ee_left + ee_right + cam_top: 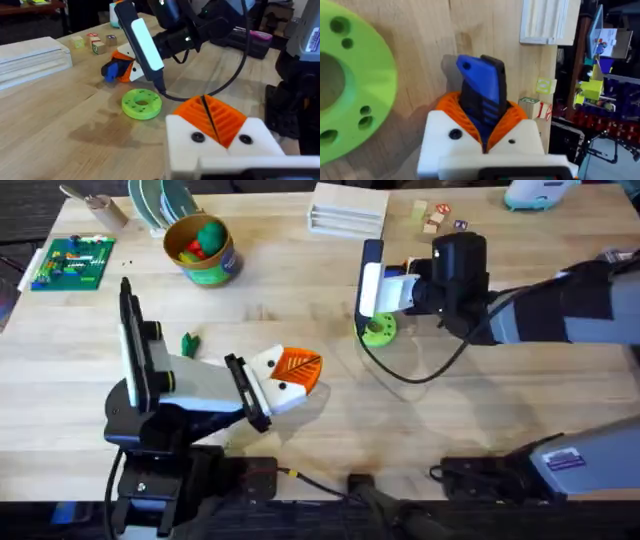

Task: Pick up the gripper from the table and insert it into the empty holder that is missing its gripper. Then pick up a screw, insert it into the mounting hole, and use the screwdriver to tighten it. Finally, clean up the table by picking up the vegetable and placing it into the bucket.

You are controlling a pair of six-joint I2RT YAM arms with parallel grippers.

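Note:
My right gripper is shut on the blue screwdriver, which is held low over the table beside a lime-green disc with holes. In the left wrist view the screwdriver shows just behind that disc. My left gripper rests near the table's middle front, its orange pads pressed together and shut with nothing visible between them. The dark-green vegetable lies left of it on the wood. The bucket, with red and green toys inside, stands at the back left. The loose gripper and the holder are out of view.
A green toy-brick baseplate lies at the far left. A white ribbed block and small wooden cubes sit at the back. A black cable loops on the table below the right arm.

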